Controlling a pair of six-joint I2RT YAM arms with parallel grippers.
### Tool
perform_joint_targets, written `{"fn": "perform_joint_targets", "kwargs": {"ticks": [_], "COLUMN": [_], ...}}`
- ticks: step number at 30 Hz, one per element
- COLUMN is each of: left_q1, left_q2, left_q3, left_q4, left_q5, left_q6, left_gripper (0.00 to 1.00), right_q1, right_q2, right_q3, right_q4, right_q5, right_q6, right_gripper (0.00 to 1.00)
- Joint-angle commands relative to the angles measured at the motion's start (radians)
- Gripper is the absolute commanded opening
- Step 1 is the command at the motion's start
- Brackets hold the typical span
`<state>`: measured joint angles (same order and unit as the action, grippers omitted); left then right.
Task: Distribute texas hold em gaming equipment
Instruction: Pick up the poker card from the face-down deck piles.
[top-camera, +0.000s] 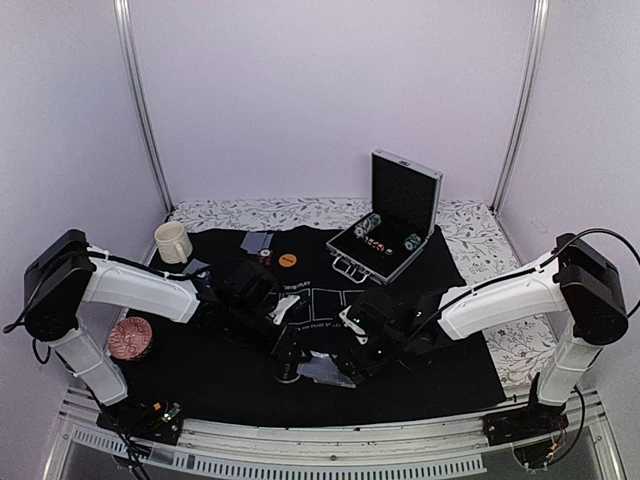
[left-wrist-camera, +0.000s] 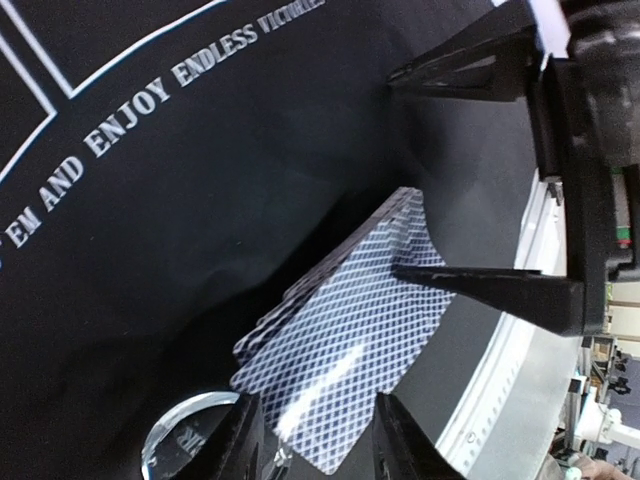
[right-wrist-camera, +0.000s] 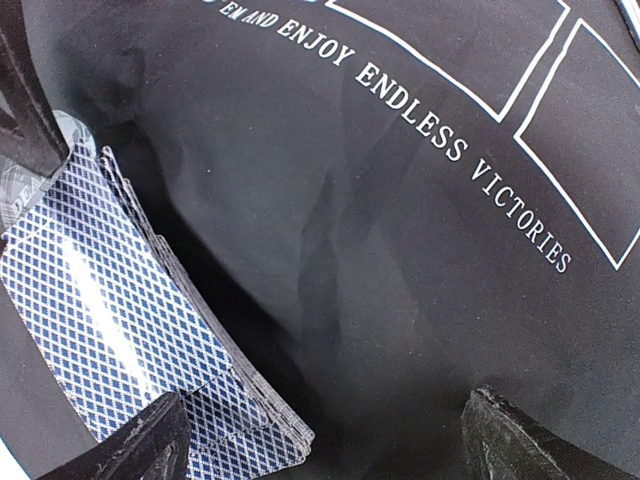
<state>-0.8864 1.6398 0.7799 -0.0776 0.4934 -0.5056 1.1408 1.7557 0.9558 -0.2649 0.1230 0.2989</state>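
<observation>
Holding the deck of cards (left-wrist-camera: 340, 340) just off the black mat (top-camera: 200, 380), low at the near middle of the layout, the left end effector (left-wrist-camera: 320, 445) has its two fingers pressed in on the deck's long sides. My read is that it's offering the stack up. The right end effector (right-wrist-camera: 325, 420) stands wide, one finger lying at the deck's far corner and the other well out over bare mat. That looks set to slide the top card off, though I can't tell if it touches.

Now the count. There is one deck, and one clear round button (left-wrist-camera: 185, 435) just beside it. Grey-blue cards (top-camera: 257, 241) lie at the mat's far left, four by my guess. One orange disc (top-camera: 288, 260) lies near them. One pinkish disc (top-camera: 130, 338) sits on the mat's left edge. Chips (top-camera: 375, 235) sit in the one open silver case (top-camera: 405, 195), too small to count. One cream mug (top-camera: 172, 241) stands on the tabletop (top-camera: 470, 225).
</observation>
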Motion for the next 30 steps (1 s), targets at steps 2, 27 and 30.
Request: {"fn": "perform_joint_targets", "kwargs": {"ticks": [2,27,30], "left_q1": [0.023,0.012,0.012], "left_q2": [0.008,0.070,0.066], "left_q3": [-0.003,0.032,0.028], "left_q4": [-0.022,0.036,0.036], "left_q5": [-0.020,0.096,0.106], "left_q6": [-0.008,0.009,0.012], "left_gripper": [0.39,0.00,0.00], "right_q1": [0.009,0.007,-0.001], "right_q2": [0.002,-0.038,-0.070], "right_q3": [-0.012,-0.026,-0.032], "right_q4": [-0.001,-0.010,-0.019], "right_q5": [0.012,0.033,0.035], "right_q6": [0.009,0.003,0.006], "right_gripper": [0.97,0.97,0.97]}}
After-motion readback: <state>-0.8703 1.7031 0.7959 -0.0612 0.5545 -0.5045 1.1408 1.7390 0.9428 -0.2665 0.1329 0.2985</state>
